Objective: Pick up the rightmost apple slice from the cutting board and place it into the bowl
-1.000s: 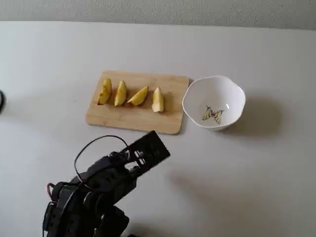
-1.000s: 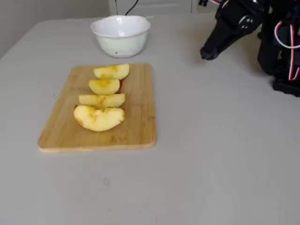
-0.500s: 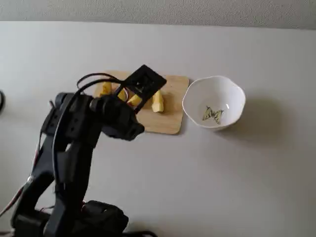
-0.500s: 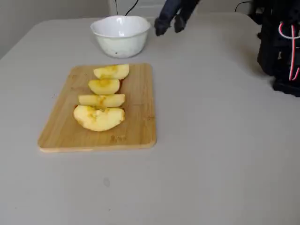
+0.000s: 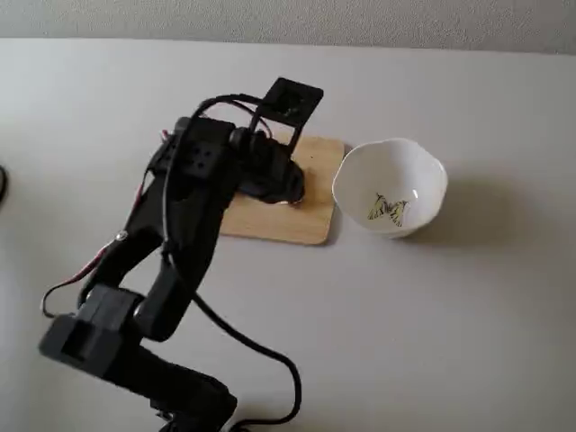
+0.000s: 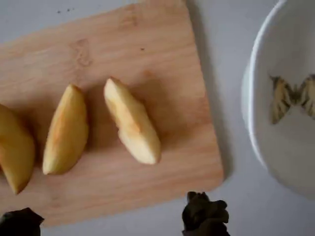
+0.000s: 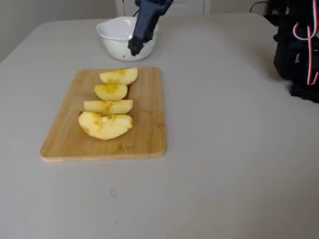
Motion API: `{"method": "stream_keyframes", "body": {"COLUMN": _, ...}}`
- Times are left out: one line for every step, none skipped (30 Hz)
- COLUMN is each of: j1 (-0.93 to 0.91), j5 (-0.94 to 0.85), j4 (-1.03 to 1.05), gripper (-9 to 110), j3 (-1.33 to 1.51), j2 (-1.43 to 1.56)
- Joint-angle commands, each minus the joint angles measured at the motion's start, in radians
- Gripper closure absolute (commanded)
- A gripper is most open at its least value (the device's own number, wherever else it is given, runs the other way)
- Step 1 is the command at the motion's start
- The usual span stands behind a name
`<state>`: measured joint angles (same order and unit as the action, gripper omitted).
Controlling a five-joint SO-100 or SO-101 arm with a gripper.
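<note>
1. The cutting board (image 6: 147,59) is your landmark. It lies flat on the table, four wedges in a row on it in a fixed view; only three show in the wrist view.
2. The bowl (image 6: 290,147) sits off the board's short edge, just beside it and not touching. It's empty apart from the butterfly print.
3. The apple slice (image 6: 132,121) is the end wedge of the row, nearest that bowl-side edge. It lies on its side, paler than its neighbour (image 6: 66,130), with a clear gap between them.
4. The gripper (image 6: 113,221) hangs above the board's near long edge. Jaws spread, nothing held, two dark tips at the bottom of the wrist view.
5. Handling, my guess: light, stiff, wet cut faces, so slippery. Pinch across the thick middle, flesh face to skin back, not the tapered ends. Squeeze gently or it'll bruise or squirt out.
</note>
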<state>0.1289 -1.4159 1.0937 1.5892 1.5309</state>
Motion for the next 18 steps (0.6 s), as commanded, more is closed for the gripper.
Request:
{"method": "stream_keyframes", "body": {"j1": -0.017, "j5": -0.035, "j4": -0.038, "gripper": 63, "j3": -0.147, "j2": -0.095}}
{"method": "stream_keyframes", "body": {"j1": -0.017, "j5": -0.037, "j4": -0.044, "gripper": 63, "j3": -0.167, "j2": -0.123}}
{"method": "stream_keyframes", "body": {"j1": -0.017, "j5": -0.037, "j4": -0.044, "gripper": 63, "j3": -0.193, "j2": -0.150}}
{"method": "stream_keyframes", "body": {"j1": -0.015, "j5": -0.037, "j4": -0.043, "gripper": 63, "j3": -0.218, "j2": -0.176}}
{"method": "stream_keyframes", "body": {"j1": -0.015, "j5": -0.037, "j4": -0.041, "gripper": 63, "j3": -0.242, "j2": -0.201}}
{"method": "stream_keyframes", "body": {"j1": -0.014, "j5": -0.037, "j4": -0.041, "gripper": 63, "j3": -0.259, "j2": -0.222}}
{"method": "stream_keyframes", "body": {"j1": -0.011, "j5": -0.037, "j4": -0.048, "gripper": 63, "j3": -0.272, "j2": -0.241}}
{"method": "stream_keyframes", "body": {"j1": -0.009, "j5": -0.037, "j4": -0.051, "gripper": 63, "j3": -0.282, "j2": -0.259}}
{"method": "stream_keyframes", "body": {"j1": -0.006, "j5": -0.037, "j4": -0.051, "gripper": 64, "j3": -0.291, "j2": -0.275}}
{"method": "stream_keyframes", "body": {"j1": -0.003, "j5": -0.035, "j4": -0.052, "gripper": 64, "j3": -0.296, "j2": -0.288}}
{"method": "stream_keyframes", "body": {"j1": 0.000, "j5": -0.034, "j4": -0.057, "gripper": 64, "j3": -0.296, "j2": -0.298}}
{"method": "stream_keyframes", "body": {"j1": 0.002, "j5": -0.032, "j4": -0.057, "gripper": 64, "j3": -0.296, "j2": -0.307}}
{"method": "stream_keyframes", "body": {"j1": 0.003, "j5": -0.032, "j4": -0.057, "gripper": 64, "j3": -0.296, "j2": -0.318}}
{"method": "stream_keyframes", "body": {"j1": 0.003, "j5": -0.032, "j4": -0.060, "gripper": 65, "j3": -0.296, "j2": -0.327}}
{"method": "stream_keyframes", "body": {"j1": 0.003, "j5": -0.032, "j4": -0.064, "gripper": 65, "j3": -0.296, "j2": -0.336}}
{"method": "stream_keyframes", "body": {"j1": 0.002, "j5": -0.032, "j4": -0.072, "gripper": 65, "j3": -0.296, "j2": -0.344}}
{"method": "stream_keyframes", "body": {"j1": 0.000, "j5": -0.032, "j4": -0.078, "gripper": 65, "j3": -0.296, "j2": -0.350}}
{"method": "stream_keyframes", "body": {"j1": -0.002, "j5": -0.032, "j4": -0.083, "gripper": 65, "j3": -0.296, "j2": -0.357}}
